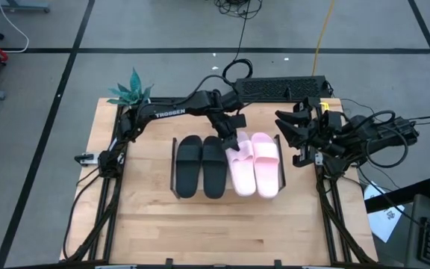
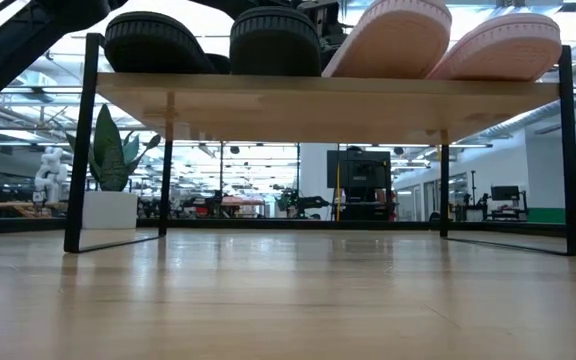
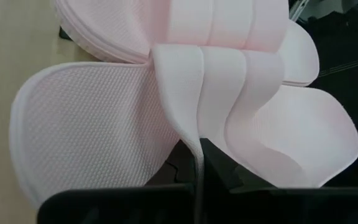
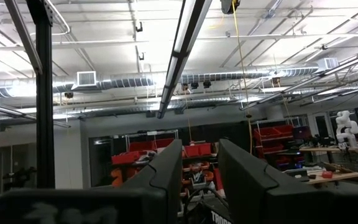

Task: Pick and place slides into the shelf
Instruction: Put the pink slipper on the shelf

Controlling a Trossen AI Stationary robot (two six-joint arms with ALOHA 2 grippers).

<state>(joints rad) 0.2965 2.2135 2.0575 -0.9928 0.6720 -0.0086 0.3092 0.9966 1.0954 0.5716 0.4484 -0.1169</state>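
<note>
Left gripper (image 1: 236,143): mine, shut tight on the strap of the left pink slide (image 1: 240,166), at that slide's far end over the shelf (image 1: 175,193).
My fingers (image 3: 222,171): in the left wrist view they pinched the thin edge of the pink strap.
Right gripper (image 1: 298,133): held off to the right of the shelf and clear of it, fingers part-way apart with nothing between them; its wrist view looked up at the ceiling.
Black slides (image 1: 201,166): side by side on the left half of the shelf top.
Right pink slide (image 1: 266,164): flat beside the left pink one, the two touching.
Left pink slide, pose: tilted slightly toward the black pair at its far end.
Writing: "TROSSEN" in white on my left arm (image 1: 172,112).
Plant (image 1: 131,93): at the table's (image 1: 215,232) far left corner.
</note>
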